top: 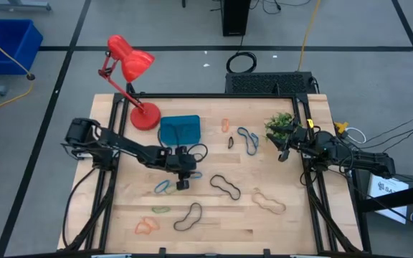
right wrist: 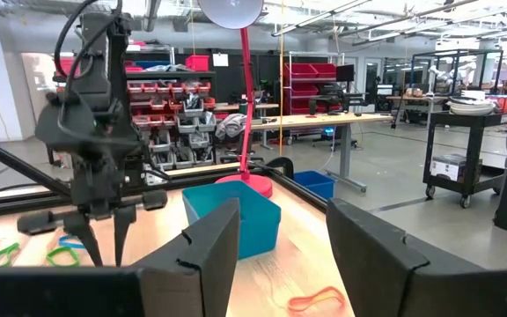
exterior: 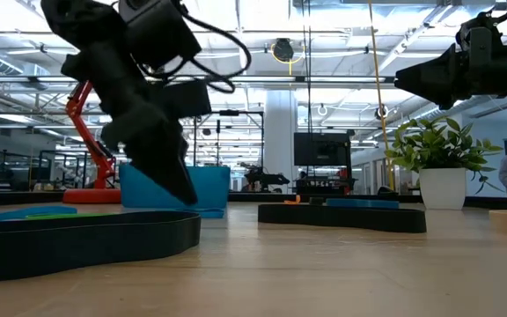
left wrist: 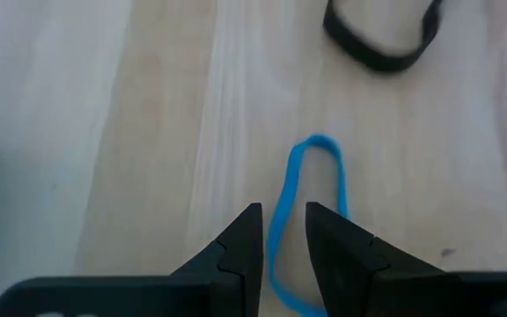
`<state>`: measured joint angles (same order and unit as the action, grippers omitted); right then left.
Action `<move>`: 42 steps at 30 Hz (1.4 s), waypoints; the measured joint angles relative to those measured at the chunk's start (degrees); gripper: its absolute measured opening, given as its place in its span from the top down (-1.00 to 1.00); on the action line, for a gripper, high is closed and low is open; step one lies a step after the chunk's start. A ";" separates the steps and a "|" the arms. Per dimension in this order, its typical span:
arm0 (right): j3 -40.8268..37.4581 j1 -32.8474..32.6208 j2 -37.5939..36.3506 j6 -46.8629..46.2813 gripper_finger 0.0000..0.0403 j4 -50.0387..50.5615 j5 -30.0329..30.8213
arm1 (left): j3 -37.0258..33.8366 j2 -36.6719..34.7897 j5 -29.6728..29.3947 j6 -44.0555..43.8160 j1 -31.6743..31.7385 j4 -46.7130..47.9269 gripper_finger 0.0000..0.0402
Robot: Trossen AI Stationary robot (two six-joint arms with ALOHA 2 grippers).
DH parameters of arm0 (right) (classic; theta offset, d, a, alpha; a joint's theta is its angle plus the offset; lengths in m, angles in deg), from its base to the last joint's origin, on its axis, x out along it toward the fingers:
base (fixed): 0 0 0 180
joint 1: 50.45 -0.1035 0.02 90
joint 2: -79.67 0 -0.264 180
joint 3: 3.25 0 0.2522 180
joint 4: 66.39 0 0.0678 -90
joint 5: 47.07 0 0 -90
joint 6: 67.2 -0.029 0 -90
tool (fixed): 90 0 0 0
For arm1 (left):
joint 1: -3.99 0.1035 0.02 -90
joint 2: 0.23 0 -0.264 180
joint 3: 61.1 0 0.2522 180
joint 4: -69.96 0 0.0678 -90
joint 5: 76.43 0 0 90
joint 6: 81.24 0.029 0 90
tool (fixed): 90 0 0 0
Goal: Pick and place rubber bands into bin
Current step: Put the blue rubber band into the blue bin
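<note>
Straddling one side of a blue rubber band (left wrist: pixel 311 189) lying on the worktop (top: pixel 292 222) just in front of the bin (top: pixel 180 129), the left tool (left wrist: pixel 282 231) stands narrowly parted (right tool (right wrist: pixel 280 233) open beside the plant (top: pixel 281 123))

Room, as I see it from my station: grey floor (top: pixel 378 79) marked with dark tape lines. Deep blue crate (top: pixel 7 44) on the floor at one corner. Red shelving (right wrist: pixel 311 84) with bins, long workbench (right wrist: pixel 359 119), black cart (right wrist: pixel 469 145). Ceiling strip lights (exterior: pixel 253 18) overhead.
</note>
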<state>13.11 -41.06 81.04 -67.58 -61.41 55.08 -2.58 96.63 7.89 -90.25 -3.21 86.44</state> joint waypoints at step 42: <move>0.01 0.00 -0.02 0.00 0.16 0.01 -0.01 | 0.04 3.28 -0.39 -0.54 0.03 -0.02 0.54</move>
<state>13.12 -41.06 81.02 -67.58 -61.40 55.07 -2.54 99.91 7.51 -90.79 -3.18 86.42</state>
